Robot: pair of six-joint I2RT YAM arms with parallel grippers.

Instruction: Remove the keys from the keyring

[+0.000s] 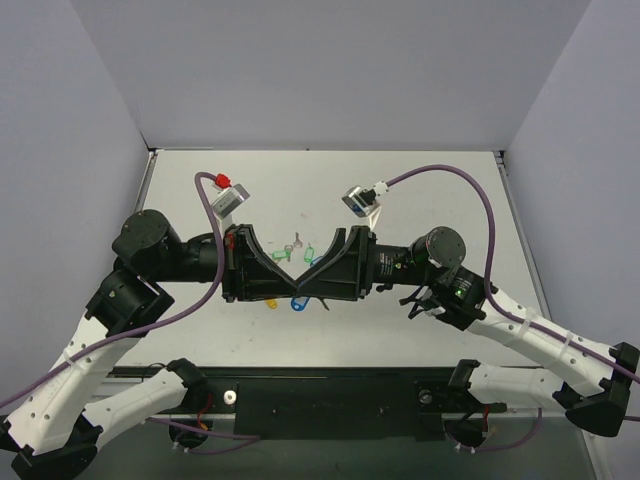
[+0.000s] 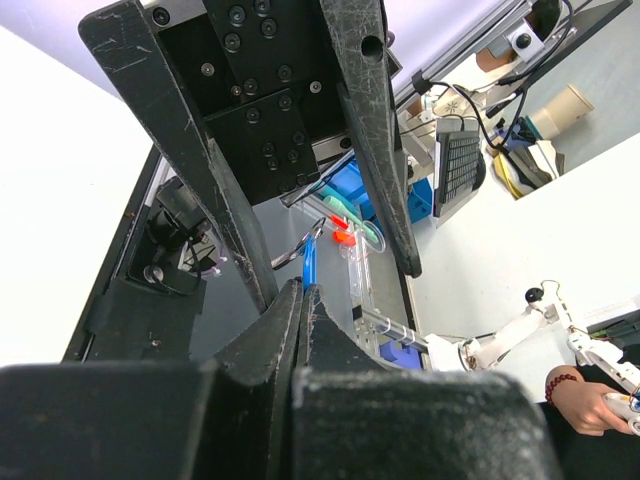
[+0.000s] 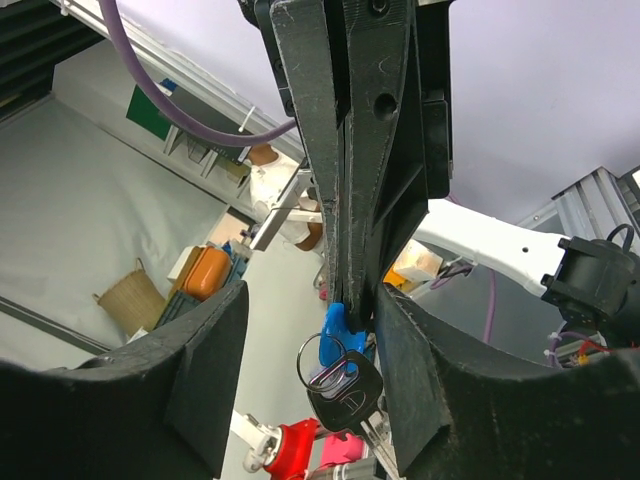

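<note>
Lilac walls (image 1: 330,70) and a white table (image 1: 330,190) are enclosing my pincers. My left pincer (image 2: 302,292) is clamping the keyring (image 3: 337,325). The key (image 3: 345,393) is hanging just beyond its tips. My right pincer (image 3: 312,300) is standing released, flanking both.

Blue keyring tag (image 3: 338,328), dk-grey key (image 3: 346,397), grn tag (image 1: 284,254).

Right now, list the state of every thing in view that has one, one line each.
left hand: shut on the keyring, at its blue tag.
right hand: open, fingers either side of the left hand's tips.
keyring: hanging from the left hand's grip.
key: on the ring, not yet removed.
green tags: loose on the table.
yellow tag: loose on the table.
</note>
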